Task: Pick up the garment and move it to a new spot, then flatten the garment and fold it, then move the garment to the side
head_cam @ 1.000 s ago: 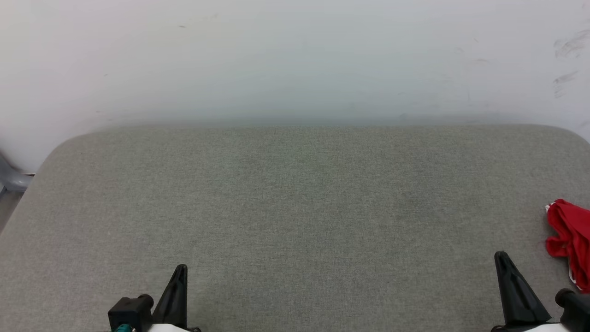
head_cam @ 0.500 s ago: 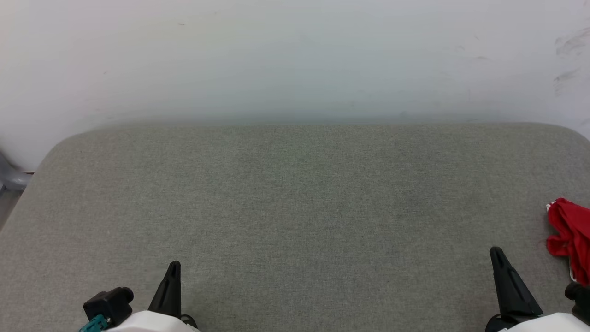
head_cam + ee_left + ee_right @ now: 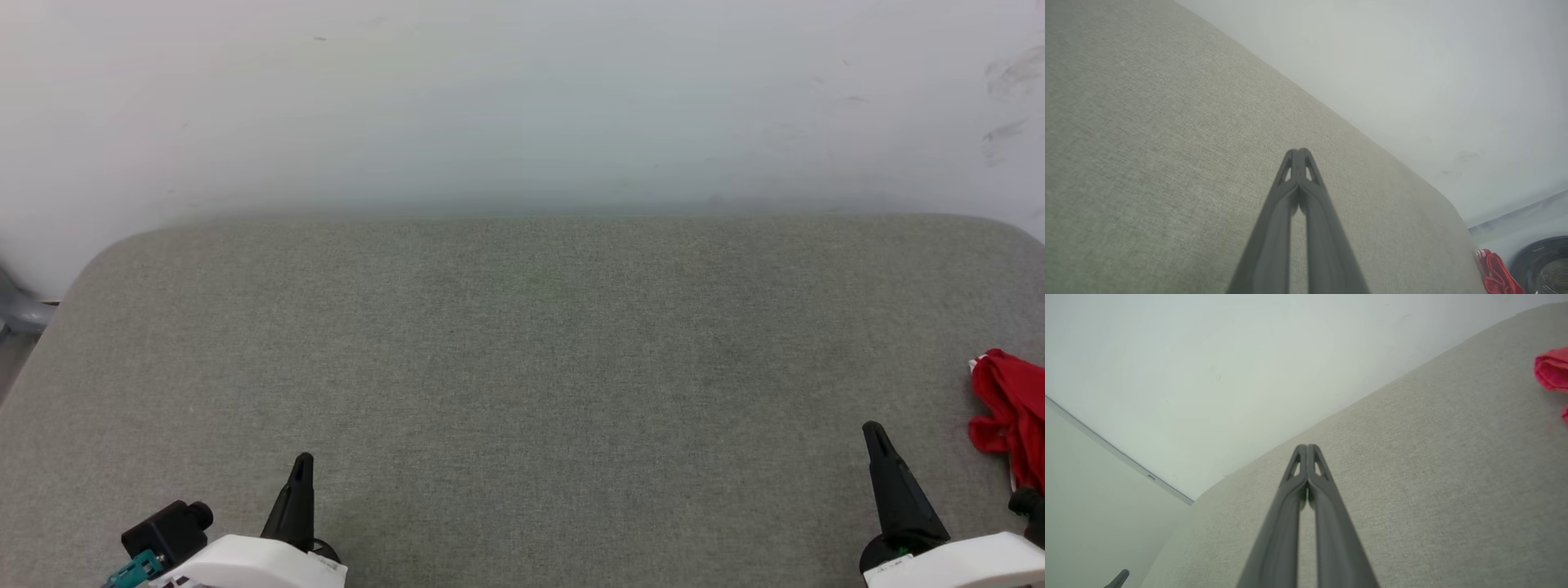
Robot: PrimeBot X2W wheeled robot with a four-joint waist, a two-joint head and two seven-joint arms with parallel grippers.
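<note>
- Right of my right jaws, apart from them, the garment (image 3: 1008, 404) lies bunched, not folded, on the tabletop (image 3: 522, 367).
- Both jaws are closed and empty; my arms have just shifted slightly, and the garment stays put.

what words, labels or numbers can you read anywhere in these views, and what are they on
None can be read.
garment: red cloth bunched at the right edge of the grey surface; no lettering shows on the folds in view.
small pale tag on the wall strip: too small to read.
</note>
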